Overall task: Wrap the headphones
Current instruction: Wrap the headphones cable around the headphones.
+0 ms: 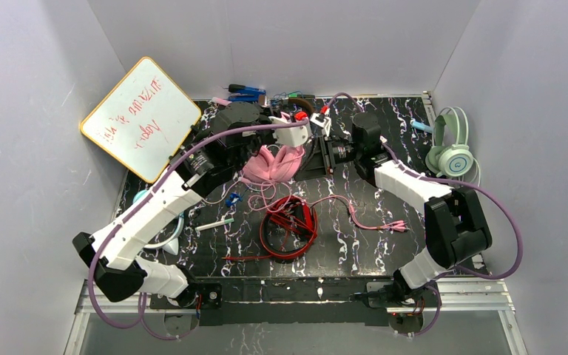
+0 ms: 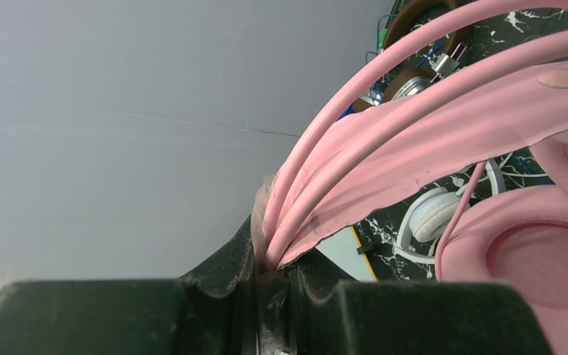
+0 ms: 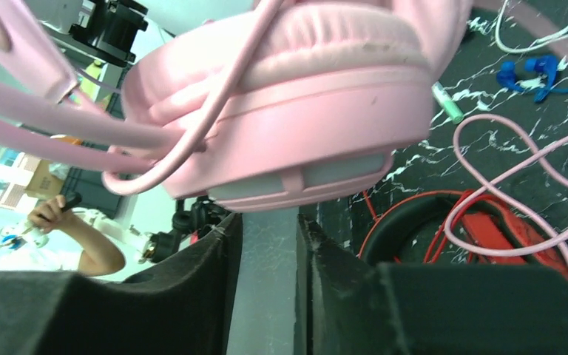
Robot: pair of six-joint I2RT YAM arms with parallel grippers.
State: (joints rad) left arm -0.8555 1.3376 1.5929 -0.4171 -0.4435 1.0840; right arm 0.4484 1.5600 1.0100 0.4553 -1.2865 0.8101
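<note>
Pink headphones hang lifted over the back middle of the mat. My left gripper is shut on their headband, which runs into the pinch of the left gripper. Their pink ear cup hangs just above my right gripper, whose jaws stand apart with nothing between them. In the top view the right gripper sits right of the cups. The pink cord trails loose across the mat. Red headphones lie in front, and mint green headphones at the right edge.
A whiteboard leans at the back left. White headphones lie on the mat below the left arm. A blue item and small tools lie about. Grey walls close in the back and both sides.
</note>
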